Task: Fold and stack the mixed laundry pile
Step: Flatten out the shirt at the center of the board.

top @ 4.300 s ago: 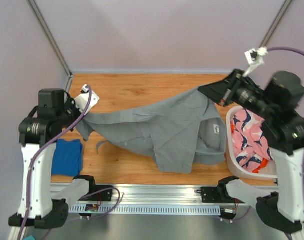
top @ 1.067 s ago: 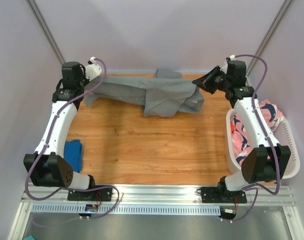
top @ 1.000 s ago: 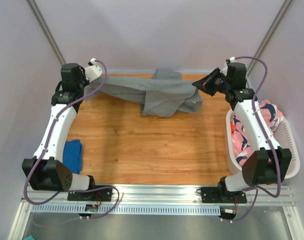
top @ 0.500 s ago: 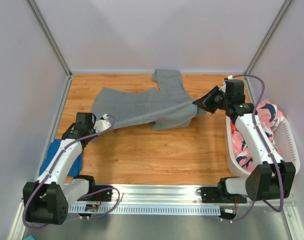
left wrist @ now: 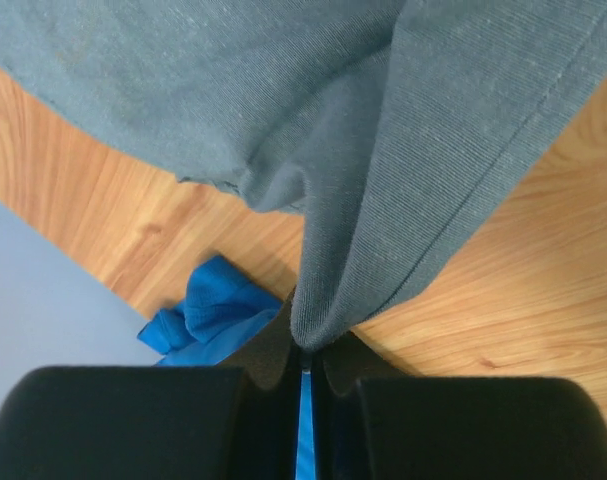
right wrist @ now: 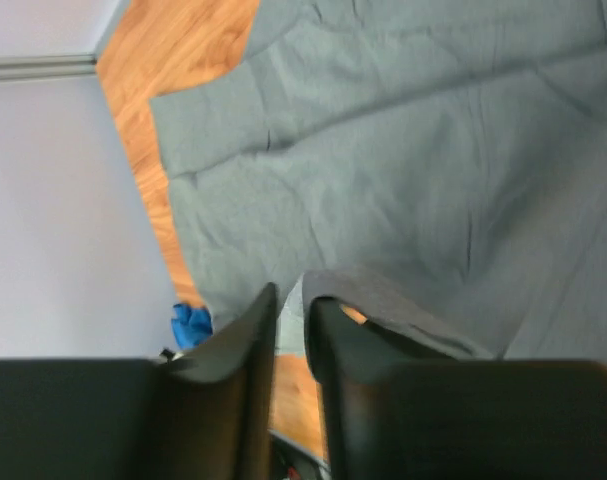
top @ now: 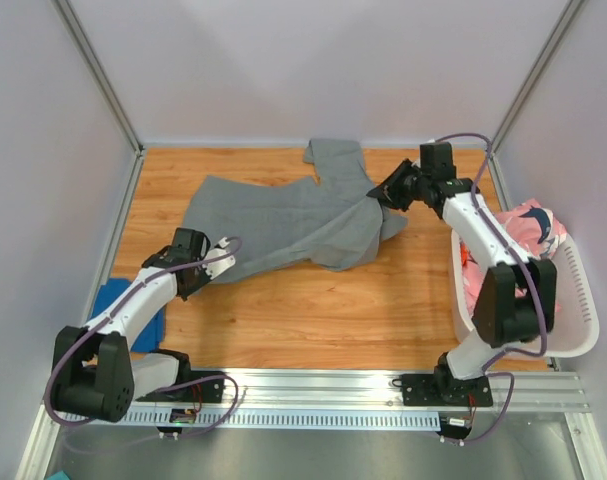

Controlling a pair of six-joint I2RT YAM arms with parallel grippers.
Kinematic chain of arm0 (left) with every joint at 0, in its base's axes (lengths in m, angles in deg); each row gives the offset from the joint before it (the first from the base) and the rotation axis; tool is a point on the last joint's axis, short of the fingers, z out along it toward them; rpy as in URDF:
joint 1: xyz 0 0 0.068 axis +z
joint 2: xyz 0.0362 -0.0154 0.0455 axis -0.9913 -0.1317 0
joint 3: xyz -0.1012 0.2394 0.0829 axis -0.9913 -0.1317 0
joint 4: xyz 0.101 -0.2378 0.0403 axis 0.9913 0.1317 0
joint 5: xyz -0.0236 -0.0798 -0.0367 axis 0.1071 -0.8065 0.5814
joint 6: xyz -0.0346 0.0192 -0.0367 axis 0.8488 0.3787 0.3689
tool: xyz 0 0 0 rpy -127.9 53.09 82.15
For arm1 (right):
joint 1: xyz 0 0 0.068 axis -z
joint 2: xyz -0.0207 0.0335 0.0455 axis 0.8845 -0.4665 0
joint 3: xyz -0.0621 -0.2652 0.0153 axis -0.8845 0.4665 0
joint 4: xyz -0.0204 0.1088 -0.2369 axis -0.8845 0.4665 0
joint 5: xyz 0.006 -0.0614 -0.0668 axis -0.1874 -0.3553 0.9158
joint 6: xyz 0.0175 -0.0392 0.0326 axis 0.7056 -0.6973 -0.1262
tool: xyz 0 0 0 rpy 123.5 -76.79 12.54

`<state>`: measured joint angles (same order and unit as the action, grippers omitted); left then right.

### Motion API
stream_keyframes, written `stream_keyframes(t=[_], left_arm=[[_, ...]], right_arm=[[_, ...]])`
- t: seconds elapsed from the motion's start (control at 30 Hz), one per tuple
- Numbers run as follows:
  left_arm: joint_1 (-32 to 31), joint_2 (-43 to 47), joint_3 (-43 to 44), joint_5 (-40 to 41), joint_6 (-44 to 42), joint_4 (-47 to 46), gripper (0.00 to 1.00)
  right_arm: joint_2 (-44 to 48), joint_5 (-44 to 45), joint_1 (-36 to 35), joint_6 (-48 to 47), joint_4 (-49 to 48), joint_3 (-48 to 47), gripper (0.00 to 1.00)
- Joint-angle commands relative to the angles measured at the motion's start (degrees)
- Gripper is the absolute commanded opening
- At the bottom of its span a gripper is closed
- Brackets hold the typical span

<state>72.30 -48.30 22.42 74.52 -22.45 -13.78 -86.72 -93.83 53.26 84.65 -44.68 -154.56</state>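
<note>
The long grey garment (top: 283, 215) lies partly spread across the back half of the wooden table. My left gripper (top: 205, 265) is shut on its near-left corner, low over the table. In the left wrist view the gripper (left wrist: 308, 350) pinches a fold of the grey cloth (left wrist: 283, 100). My right gripper (top: 380, 194) is opening at the garment's right edge. In the right wrist view the gripper (right wrist: 293, 310) has a grey flap at its tips above the spread cloth (right wrist: 403, 150). The bright blue garment (top: 133, 310) lies at the near left. The pink patterned garment (top: 523, 225) sits in the basket.
The white slotted basket (top: 581, 300) stands at the right edge of the table, with a bit of orange cloth (top: 463, 258) by its left wall. The blue garment also shows in the left wrist view (left wrist: 208, 315) and the right wrist view (right wrist: 191, 325). Metal rails run along the near edge.
Both arms held the grey garment stretched at the back, then brought it down and spread it. Since half a second ago, my right gripper has moved left and back with its edge.
</note>
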Motion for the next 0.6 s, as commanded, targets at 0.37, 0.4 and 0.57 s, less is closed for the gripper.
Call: stream_keyframes(t=[0.37,0.4,0.57], left_arm=[[-0.2,-6.3,7.7,-3.1,6.9,0.8,0.08],[-0.2,-6.4,7.9,-3.2,7.2,0.9,0.08],[-0.2,-6.7,8.6,-3.7,8.4,1.6,0.08]], right_arm=[[-12.4,12.7,-2.7,-27.9,13.4,-19.0,0.63],[-11.0,13.8,-2.8,-28.5,13.7,-17.6,0.64],[0.0,15.6,-3.7,-28.9,9.2,-3.6,0.64]])
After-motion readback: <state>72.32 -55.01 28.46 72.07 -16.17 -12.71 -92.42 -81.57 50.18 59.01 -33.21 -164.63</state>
